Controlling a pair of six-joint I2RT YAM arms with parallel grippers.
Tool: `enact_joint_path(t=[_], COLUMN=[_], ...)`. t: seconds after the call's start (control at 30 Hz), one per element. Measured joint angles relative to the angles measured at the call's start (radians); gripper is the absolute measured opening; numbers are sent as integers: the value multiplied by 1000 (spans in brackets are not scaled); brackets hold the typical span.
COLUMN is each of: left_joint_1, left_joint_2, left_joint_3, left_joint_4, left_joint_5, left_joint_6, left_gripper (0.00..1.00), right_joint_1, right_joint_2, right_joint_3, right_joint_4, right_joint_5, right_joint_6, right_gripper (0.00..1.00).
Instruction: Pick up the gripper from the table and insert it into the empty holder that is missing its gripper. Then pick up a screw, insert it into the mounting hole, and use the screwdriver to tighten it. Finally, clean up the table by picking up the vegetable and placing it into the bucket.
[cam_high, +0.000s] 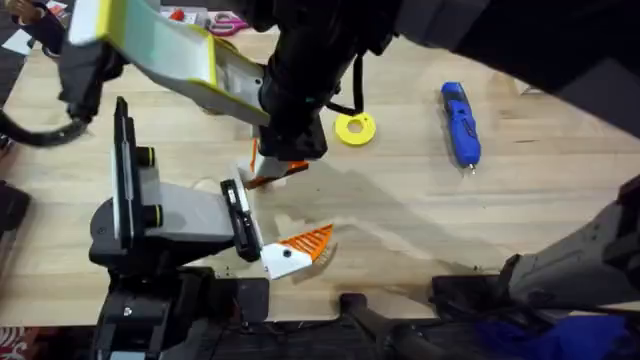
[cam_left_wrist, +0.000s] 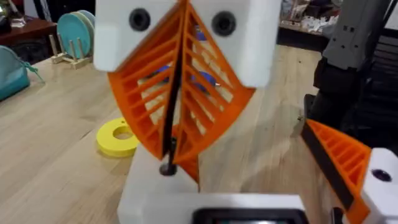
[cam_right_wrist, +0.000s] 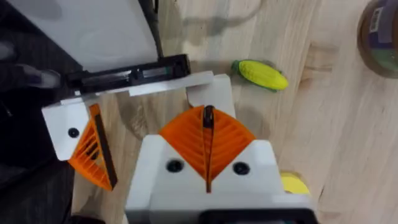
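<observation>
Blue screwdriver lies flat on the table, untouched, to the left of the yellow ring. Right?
Not quite. The screwdriver lies flat on the table, untouched, but to the right of the yellow ring, as the overhead view shows.

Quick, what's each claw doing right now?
Left gripper: open, empty.
Right gripper: shut on a small dark thing, maybe a screw.

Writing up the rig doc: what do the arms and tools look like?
Left tool and right tool: white blocky mounts, orange ribbed wedge pads. Left has a pad on each white mount. Left arm grey and black; right arm dark.
</observation>
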Motion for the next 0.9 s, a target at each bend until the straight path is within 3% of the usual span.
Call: enact_joint_path(t=[0.9], left_joint_1=[0], left_joint_2=[0], left_joint_3=[0], left_joint_4=[-1], left_joint_5=[1], left_joint_6=[-16], left_gripper=[986], right_joint_1=[0], right_joint_2=[23], right_joint_3=[0], right_joint_4=[7], right_joint_5=[-5], right_joint_6=[0], right_gripper=[11])
